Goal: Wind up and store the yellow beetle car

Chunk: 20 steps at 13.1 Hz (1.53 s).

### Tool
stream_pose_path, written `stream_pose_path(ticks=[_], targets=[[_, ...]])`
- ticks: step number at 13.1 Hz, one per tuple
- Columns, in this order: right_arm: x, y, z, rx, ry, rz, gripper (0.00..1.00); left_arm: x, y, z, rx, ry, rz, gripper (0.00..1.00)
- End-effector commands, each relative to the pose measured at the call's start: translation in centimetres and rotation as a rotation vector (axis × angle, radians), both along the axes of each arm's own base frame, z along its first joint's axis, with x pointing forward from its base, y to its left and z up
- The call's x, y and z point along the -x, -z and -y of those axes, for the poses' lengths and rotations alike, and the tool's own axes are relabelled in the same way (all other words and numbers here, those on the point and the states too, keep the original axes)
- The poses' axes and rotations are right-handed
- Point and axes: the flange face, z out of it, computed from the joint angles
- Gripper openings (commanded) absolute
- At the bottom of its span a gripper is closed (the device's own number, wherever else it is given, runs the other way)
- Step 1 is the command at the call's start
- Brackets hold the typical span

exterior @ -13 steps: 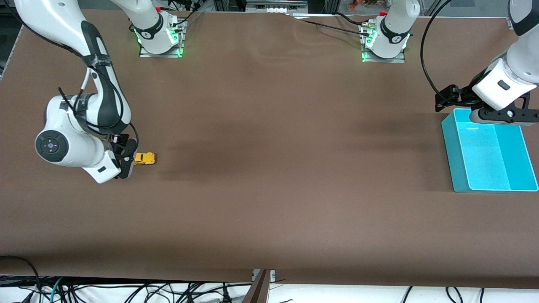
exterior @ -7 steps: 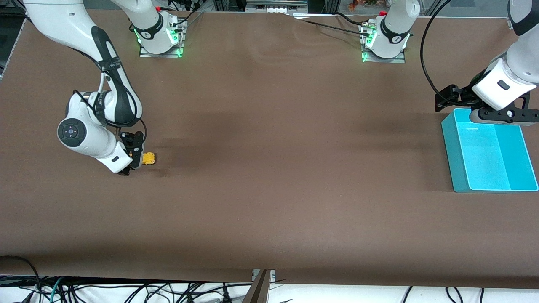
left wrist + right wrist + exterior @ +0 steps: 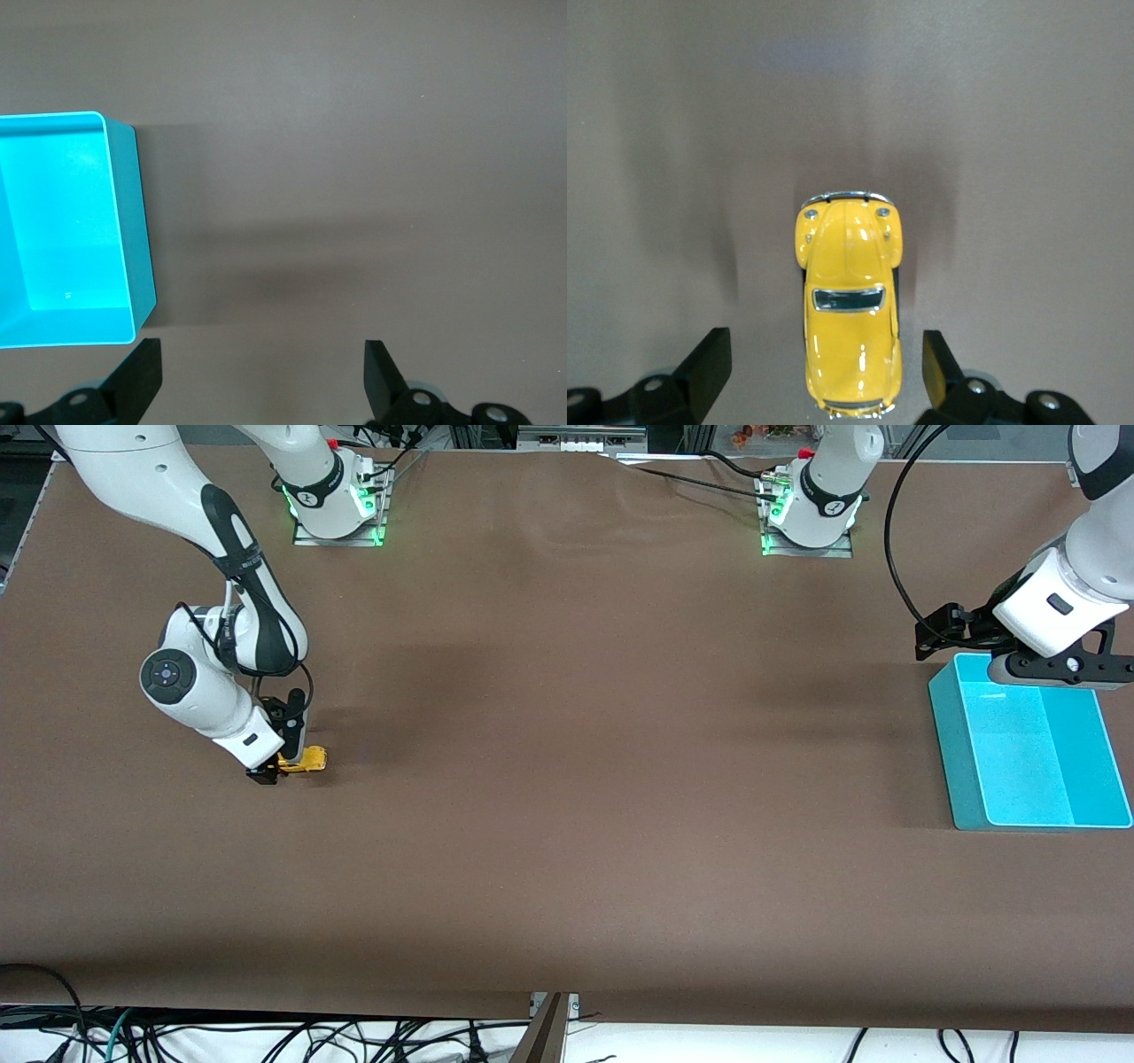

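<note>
The yellow beetle car [image 3: 306,759] stands on its wheels on the brown table near the right arm's end. My right gripper [image 3: 282,762] is low over the car's rear end. In the right wrist view the car [image 3: 850,301] lies between the two open fingers [image 3: 709,367] with a gap on each side, and nothing grips it. My left gripper [image 3: 1059,670] waits open over the edge of the turquoise tray [image 3: 1028,815] that lies farthest from the front camera. In the left wrist view its fingers [image 3: 142,376] are wide apart over bare table beside the tray [image 3: 124,221].
The brown table [image 3: 567,779] spreads wide between the car and the tray. The two arm bases [image 3: 337,505] stand along the table's edge farthest from the front camera. Cables hang below the edge nearest the front camera.
My right arm has swung toward the car and come down, so the open gripper now straddles the car's rear. The car and my left arm have not moved.
</note>
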Motion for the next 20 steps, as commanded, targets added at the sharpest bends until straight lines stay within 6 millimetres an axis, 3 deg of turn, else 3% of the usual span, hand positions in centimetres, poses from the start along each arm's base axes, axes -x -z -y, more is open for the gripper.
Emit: stream_pose_path(ticks=[1,2,3,4,7,8,11,15,17,19,20], targets=[[0.9,-1.0,0.1,-0.008,-0.043,0.018,0.56,0.4,-0.7,-0.2,-0.005,0.008,0.003,1.0],[0.9,-1.0,0.1,-0.008,-0.043,0.016,0.39,0.4,-0.7,-0.2,-0.005,0.008,0.003,1.0],[0.9,-0.9,0.1,-0.008,-0.043,0.015,0.31,0.4,-0.7,-0.2,-0.005,0.008,0.003,1.0],[0.9,-0.9,0.1,-0.008,-0.043,0.015,0.26,0.4,-0.7,-0.2,-0.005,0.008,0.003,1.0],[1.2,0.3,1.0,-0.005,-0.028,-0.01,0.25,0.4,-0.7,-0.5,-0.005,0.002,0.002,1.0],[1.3,0.6,2.8,-0.005,0.0,-0.016,0.26,0.4,-0.7,-0.5,-0.005,0.002,0.002,1.0],[2.0,2.2,11.3,-0.002,0.007,-0.026,0.26,0.4,-0.7,-0.5,-0.005,0.002,0.002,1.0],[2.6,3.0,19.4,0.013,-0.021,0.006,0.28,0.4,-0.7,-0.4,-0.005,0.004,0.002,1.0],[2.6,3.1,21.2,0.015,-0.03,0.011,0.29,0.5,-0.7,-0.4,-0.005,0.003,-0.004,1.0],[2.4,3.0,21.3,0.016,-0.032,0.013,0.29,0.5,-0.6,-0.4,-0.005,0.003,-0.006,1.0],[2.4,3.0,21.1,0.015,-0.035,0.014,0.38,0.5,-0.7,-0.4,-0.005,0.003,-0.004,1.0]])
